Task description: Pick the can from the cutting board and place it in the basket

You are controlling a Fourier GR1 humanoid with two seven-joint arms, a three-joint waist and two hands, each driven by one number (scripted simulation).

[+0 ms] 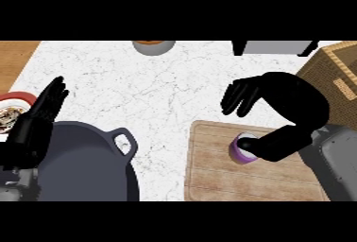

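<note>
Purple and white, the can [243, 148] stands upright on the wooden cutting board [223, 177], just under my right hand [279, 101]. My thumb tip is over its white top while my fingers [237, 100] hang spread and only slightly curled beyond it, so I judge I am closing in, not yet gripping. My palm arches above to come round it from the side. The wicker basket [335, 75] sits just right of that hand, cut off by the edge, so its depth is hard to judge. My thumb hides part of the can's side and rim. My left hand [40, 111] rests open at the far left, fingers up, over the dark pot [87, 165], beside a red-rimmed plate [14, 106].
</note>
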